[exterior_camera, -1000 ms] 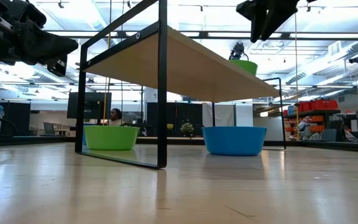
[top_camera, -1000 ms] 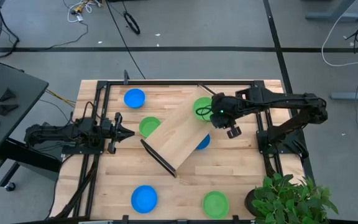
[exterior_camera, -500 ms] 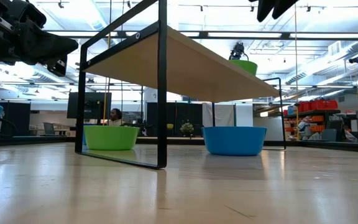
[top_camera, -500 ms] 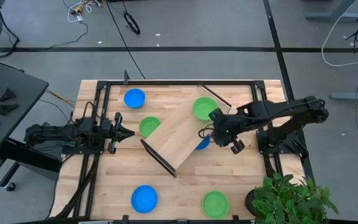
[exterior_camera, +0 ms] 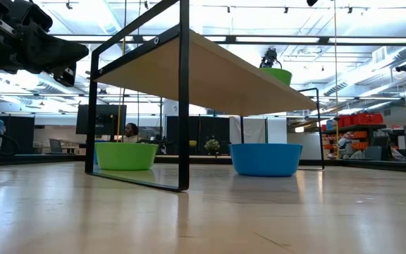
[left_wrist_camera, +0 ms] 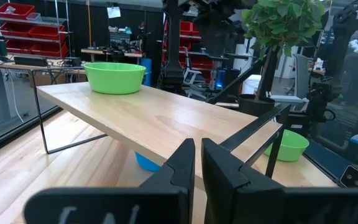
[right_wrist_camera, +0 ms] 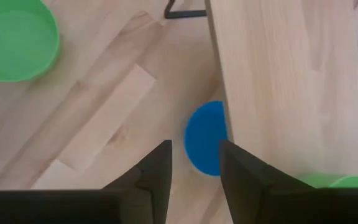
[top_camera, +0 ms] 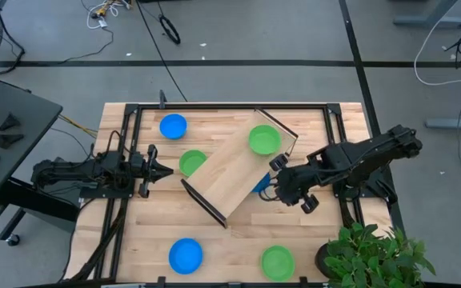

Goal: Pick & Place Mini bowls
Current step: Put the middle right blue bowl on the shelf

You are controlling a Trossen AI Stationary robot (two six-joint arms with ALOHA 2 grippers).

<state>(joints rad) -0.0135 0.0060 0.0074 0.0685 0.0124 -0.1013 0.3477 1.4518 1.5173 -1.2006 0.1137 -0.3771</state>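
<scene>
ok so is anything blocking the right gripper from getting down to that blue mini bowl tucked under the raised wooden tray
Partly. The right gripper, fingers open, hovers above the small round blue plastic bowl, but the long pale wooden tray on its black wire frame overhangs the bowl's far side. Only the near part lies uncovered; nothing else visible intervenes.

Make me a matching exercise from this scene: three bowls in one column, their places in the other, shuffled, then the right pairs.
Bowls:
1. Green bowl
2. Blue bowl
3. Blue bowl

Places:
A. Partly under the raised wooden tray's edge, next to the right gripper
B. On bare table at the far left corner
C. On top of the tray, at its far end

Pairs: 1-C, 2-A, 3-B
</scene>
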